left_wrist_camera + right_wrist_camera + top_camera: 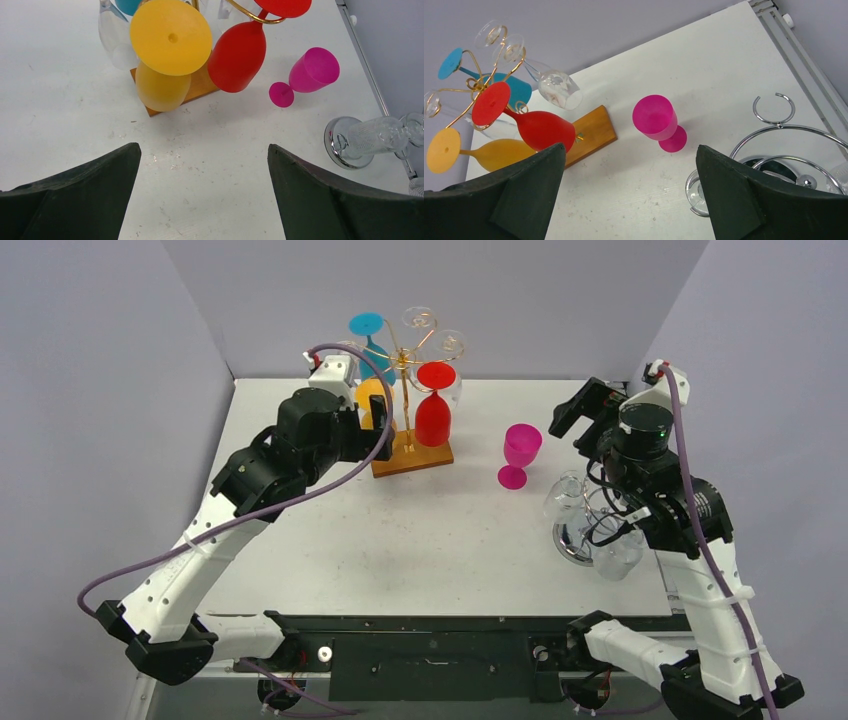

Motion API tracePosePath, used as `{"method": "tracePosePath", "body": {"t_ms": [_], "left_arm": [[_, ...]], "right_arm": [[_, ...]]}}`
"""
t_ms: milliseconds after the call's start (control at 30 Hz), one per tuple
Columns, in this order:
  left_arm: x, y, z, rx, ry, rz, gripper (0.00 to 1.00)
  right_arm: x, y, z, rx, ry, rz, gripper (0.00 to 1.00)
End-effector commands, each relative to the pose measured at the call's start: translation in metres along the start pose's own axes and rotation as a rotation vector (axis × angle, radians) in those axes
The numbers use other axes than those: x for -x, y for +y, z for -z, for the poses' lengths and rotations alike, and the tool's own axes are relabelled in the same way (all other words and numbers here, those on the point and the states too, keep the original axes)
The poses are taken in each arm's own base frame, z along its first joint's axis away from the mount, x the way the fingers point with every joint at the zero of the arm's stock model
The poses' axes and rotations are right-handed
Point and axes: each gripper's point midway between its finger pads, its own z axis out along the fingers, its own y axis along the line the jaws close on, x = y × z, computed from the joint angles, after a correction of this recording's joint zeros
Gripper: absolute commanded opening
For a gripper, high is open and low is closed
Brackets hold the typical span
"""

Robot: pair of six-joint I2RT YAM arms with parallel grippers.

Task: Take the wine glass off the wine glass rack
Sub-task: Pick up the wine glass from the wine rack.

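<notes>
Nearby, pink glass (520,450) stands clear of rack (425,456)

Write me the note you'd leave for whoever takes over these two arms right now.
Left gripper: open, empty, facing the yellow glass on the wine glass rack.
Right gripper: open, empty, raised near the chrome stand.
Also hanging on the rack: red glass, teal glass, clear glasses.
Pink glass stands upright on the table, off the rack.
Done: nothing gripped yet. Left: grasp the pink glass and hang it up.
</notes>
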Motion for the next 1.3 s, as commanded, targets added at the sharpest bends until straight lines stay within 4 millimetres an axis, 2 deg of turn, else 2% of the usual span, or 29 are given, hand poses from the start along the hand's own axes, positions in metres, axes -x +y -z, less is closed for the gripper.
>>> {"method": "tracePosePath", "body": {"t_ms": [0, 100, 267, 367, 400, 500, 567, 700, 900, 1267], "left_arm": [[0.016, -0.021, 0.005, -0.115, -0.061, 0.065, 0.96], [0.011, -0.029, 0.001, -0.154, -0.049, 0.09, 0.96], [0.011, -0.062, -0.003, -0.296, -0.027, 0.181, 0.99], [0.001, -0.085, -0.011, -0.373, 0.006, 0.244, 0.9], [-0.008, -0.094, -0.014, -0.391, 0.032, 0.242, 0.89], [-0.025, -0.128, -0.018, -0.451, 0.067, 0.261, 0.85], [-0.042, -0.148, -0.029, -0.475, 0.106, 0.28, 0.83], [-0.06, -0.186, -0.04, -0.543, 0.148, 0.349, 0.77], [-0.086, -0.23, -0.058, -0.596, 0.21, 0.422, 0.67], [-0.114, -0.3, -0.078, -0.684, 0.288, 0.442, 0.56]], "right_arm": [[-0.008, -0.005, 0.004, -0.003, 0.025, -0.016, 0.97], [-0.015, -0.004, 0.002, 0.005, 0.048, -0.009, 0.95], [-0.029, 0.005, -0.004, 0.027, 0.102, 0.005, 0.91], [-0.031, 0.003, -0.004, 0.014, 0.106, 0.006, 0.9], [-0.03, 0.002, -0.003, 0.011, 0.102, 0.003, 0.9], [-0.02, -0.003, 0.005, -0.003, 0.063, -0.012, 0.89], [-0.012, -0.006, 0.011, -0.007, 0.032, -0.031, 0.89], [0.006, -0.011, 0.029, 0.004, -0.036, -0.076, 0.89], [0.026, -0.023, 0.056, 0.014, -0.121, -0.131, 0.88], [0.025, -0.029, 0.074, 0.044, -0.128, -0.14, 0.88]]}}
